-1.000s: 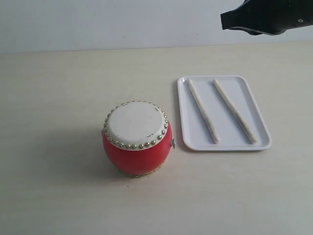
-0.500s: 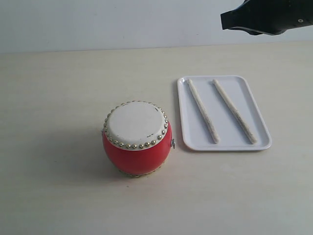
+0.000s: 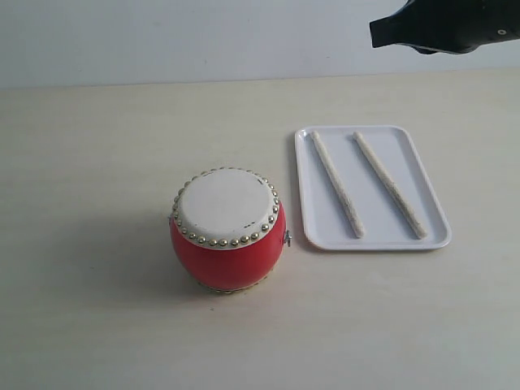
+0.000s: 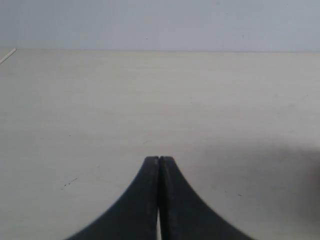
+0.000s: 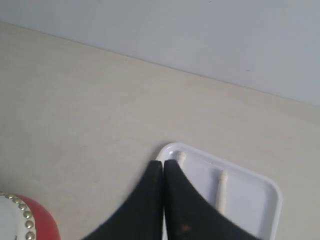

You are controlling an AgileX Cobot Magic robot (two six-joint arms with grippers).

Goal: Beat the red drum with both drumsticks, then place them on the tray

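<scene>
Right arm [image 3: 447, 24] nudged rightward, raised beyond tray [image 3: 426, 191], left gripper [image 4: 159, 159] and right gripper [image 5: 163, 162] closed, empty

Smooth black arm casing [image 3: 443, 24]; black jaws curve to slim tips.

We get bright, even, soft light. The red drum [image 3: 229, 258] casts a faint shadow leftward on the table [image 3: 89, 162] in the ext. view. Wrist pics softer; left gripper [image 4: 159, 159] blurs near lens.
</scene>
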